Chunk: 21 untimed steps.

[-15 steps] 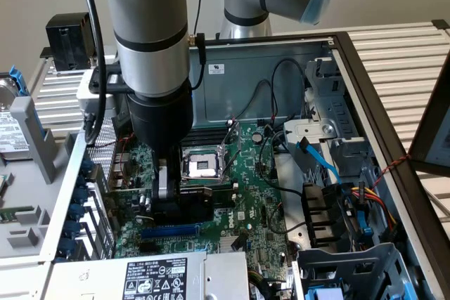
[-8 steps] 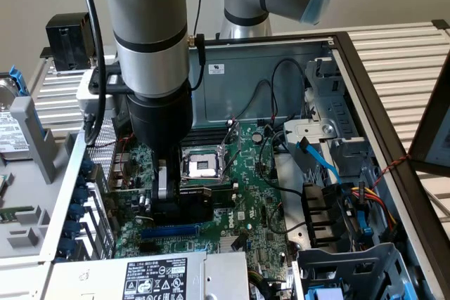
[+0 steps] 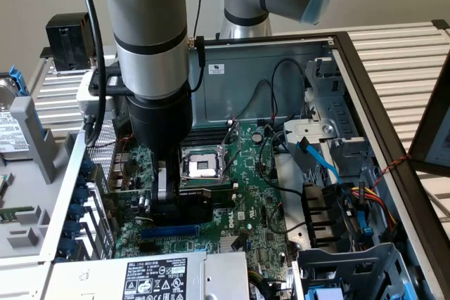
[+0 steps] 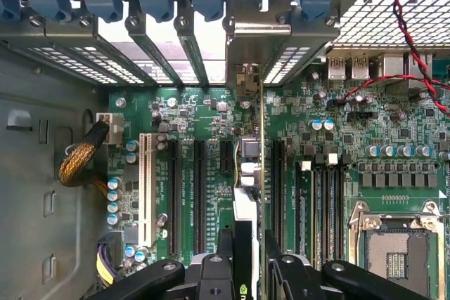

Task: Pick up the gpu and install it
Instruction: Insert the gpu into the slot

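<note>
Gpu (image 4: 247, 173) held upright in the gripper (image 4: 247, 261), just above the motherboard (image 4: 204, 114)

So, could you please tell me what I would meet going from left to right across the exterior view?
Hard drive → blue slot latches → gripper → CPU socket → blue cable → coloured wire bundle.
</note>
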### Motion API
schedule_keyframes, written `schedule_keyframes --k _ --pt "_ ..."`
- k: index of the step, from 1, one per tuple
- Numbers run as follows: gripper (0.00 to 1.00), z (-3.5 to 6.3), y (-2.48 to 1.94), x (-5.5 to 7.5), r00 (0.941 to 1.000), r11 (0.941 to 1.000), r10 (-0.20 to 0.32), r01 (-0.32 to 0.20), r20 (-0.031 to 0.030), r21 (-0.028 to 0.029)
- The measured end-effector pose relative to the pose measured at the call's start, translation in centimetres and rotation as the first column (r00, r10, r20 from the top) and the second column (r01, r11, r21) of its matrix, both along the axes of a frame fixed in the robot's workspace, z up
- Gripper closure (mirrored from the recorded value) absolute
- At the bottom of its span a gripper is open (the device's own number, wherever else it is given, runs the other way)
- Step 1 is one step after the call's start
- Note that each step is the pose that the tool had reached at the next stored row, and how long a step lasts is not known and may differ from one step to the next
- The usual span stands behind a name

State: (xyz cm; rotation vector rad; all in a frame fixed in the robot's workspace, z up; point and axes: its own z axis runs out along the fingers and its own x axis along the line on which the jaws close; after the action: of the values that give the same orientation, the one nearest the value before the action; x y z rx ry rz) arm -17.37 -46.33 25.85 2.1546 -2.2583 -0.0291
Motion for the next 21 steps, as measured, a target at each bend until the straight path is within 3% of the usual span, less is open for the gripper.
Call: schedule_keyframes --k 9,21 --pt "0.73 -0.08 0.03 -0.01 1.0000 1.0000 0.000 0.000 0.0003 0.0033" --pt "0.73 -0.37 0.08 -0.30 0.9999 0.9999 -0.011 0.011 0.0002 0.0033"
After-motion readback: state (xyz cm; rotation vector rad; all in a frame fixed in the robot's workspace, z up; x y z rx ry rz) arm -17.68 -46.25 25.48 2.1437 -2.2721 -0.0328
